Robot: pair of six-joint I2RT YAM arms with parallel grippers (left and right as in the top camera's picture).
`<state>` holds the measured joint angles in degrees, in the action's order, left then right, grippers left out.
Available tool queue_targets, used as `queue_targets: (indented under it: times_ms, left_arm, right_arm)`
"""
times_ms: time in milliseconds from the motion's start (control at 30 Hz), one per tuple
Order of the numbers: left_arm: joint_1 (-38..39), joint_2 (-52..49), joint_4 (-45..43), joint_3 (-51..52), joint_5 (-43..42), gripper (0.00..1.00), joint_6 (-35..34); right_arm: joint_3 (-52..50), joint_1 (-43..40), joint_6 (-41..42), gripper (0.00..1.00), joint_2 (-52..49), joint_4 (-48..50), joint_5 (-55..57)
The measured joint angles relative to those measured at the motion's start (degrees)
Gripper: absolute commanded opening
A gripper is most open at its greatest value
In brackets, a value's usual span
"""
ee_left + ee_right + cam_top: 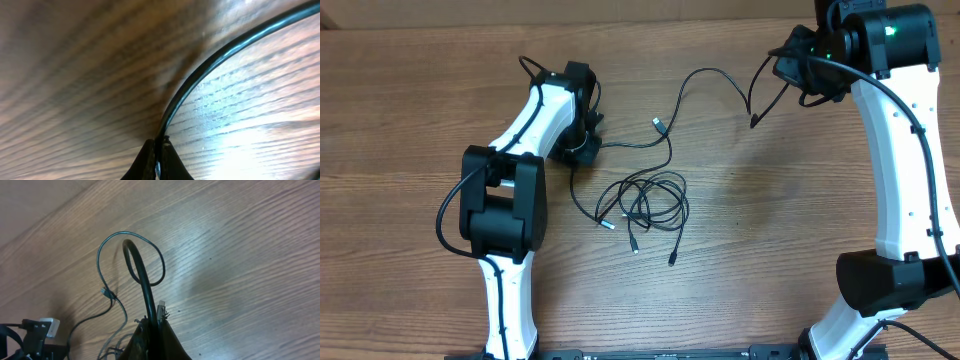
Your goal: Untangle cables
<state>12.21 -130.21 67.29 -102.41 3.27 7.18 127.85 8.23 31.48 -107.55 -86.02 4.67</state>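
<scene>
around the middle of the overhead frame, a touch below centre: loose tangle of thin black cables (645,203) lying flat on the wooden table (770,230), a few plug tips (634,247) poking out along the lower edge. one strand leading from a plug beside the tangle up and left, straight into the left gripper (582,146), moving low over the wood left of centre. left wrist view up close: left gripper (157,155) with jaws pressed together on that strand at the bottom of the frame, cord curving off to the upper right over the wood grain. upper right of the overhead frame: right gripper (788,68) up off the table, also clamped tight, pinching another strand. from there, one short end hanging down to a plug, the rest looping left across the top and running on to the left gripper. right wrist view: same pinch at bottom centre, silver connector (161,309) sticking up just beside the fingers, thin loop over the wood beyond. both held strands seem to belong to one cable.
</scene>
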Motion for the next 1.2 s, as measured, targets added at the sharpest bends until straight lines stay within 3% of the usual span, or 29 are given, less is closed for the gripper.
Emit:
queue_targets:
  times_ms: [633, 767, 1033, 1200]
  left_arm:
    - [-0.3, -0.7, 22.2, -42.8, -2.0, 0.04, -9.9]
    - [-0.3, -0.7, 23.0, -48.7, -9.1, 0.04, -11.2]
    - [1.8, -0.7, 20.4, -53.3, -32.4, 0.04, -13.8]
    - [7.1, -0.7, 18.9, -53.3, -38.3, 0.04, -15.6]
  right_arm:
    - [0.0, -0.3, 0.0, 0.04, 0.0, 8.3, -7.8]
    - [0.0, -2.0, 0.0, 0.04, 0.0, 8.5, -7.8]
    - [0.1, -10.8, 0.3, 0.04, 2.4, 6.9, -7.7]
    - [0.4, -18.9, 2.4, 0.04, 4.0, 2.3, -7.6]
